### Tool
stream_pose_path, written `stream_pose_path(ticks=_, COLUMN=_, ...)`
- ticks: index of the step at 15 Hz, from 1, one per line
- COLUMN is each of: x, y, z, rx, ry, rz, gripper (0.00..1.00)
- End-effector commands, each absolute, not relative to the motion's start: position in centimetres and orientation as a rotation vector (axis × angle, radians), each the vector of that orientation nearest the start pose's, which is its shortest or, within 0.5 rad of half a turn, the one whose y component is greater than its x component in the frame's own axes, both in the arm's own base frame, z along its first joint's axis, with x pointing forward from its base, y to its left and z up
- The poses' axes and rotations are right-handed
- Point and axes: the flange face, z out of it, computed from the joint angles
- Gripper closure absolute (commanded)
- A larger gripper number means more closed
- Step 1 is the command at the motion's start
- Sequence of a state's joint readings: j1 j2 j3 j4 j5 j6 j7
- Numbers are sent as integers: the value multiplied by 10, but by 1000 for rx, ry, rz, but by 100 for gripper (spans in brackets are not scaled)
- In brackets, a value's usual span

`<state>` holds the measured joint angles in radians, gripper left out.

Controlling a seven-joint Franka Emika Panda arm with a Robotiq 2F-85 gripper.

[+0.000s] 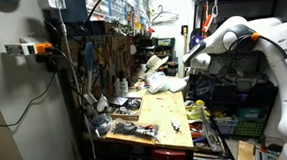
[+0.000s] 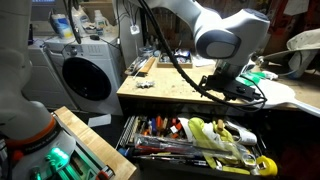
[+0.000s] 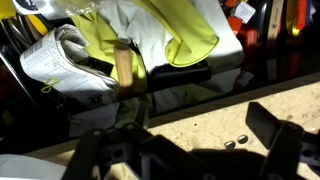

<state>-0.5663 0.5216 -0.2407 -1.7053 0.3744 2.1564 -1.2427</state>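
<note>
Hovering low over the wooden bench (image 3: 200,112) with gripper (image 3: 178,135) spread wide and empty, seemingly to straddle the upright wooden handle (image 3: 124,65) just beyond the near edge, propped against heaped white-and-yellow gloves (image 3: 185,35).

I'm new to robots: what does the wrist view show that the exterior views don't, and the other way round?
Only the wrist view: a close look at crumpled yellow and white fabric with a wooden stick among it. Only the exterior views: the arm and a washing machine. Shared: the wooden bench top, an open tool drawer and the end effector, jaws open.
</note>
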Motion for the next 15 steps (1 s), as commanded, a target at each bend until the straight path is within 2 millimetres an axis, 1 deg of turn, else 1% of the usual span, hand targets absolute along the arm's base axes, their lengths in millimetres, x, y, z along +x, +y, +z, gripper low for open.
stream_pose_path(ticks=1, x=490, y=-469, z=274, rx=-2977, ry=-379, rz=-142, gripper=0)
stream_pose_path(ticks=5, x=493, y=-483, z=236, rx=-2898, ry=-395, rz=-95, gripper=0)
stream_pose_path(ticks=8, x=494, y=-496, z=210, rx=-2853, ry=-400, rz=-96, gripper=0)
stream_pose_path(ticks=12, x=496, y=-516, z=185, rx=-2796, ry=-405, rz=-139, gripper=0)
stream_pose_path(ticks=15, x=503, y=-526, z=171, rx=-2778, ry=-399, rz=-159, gripper=0)
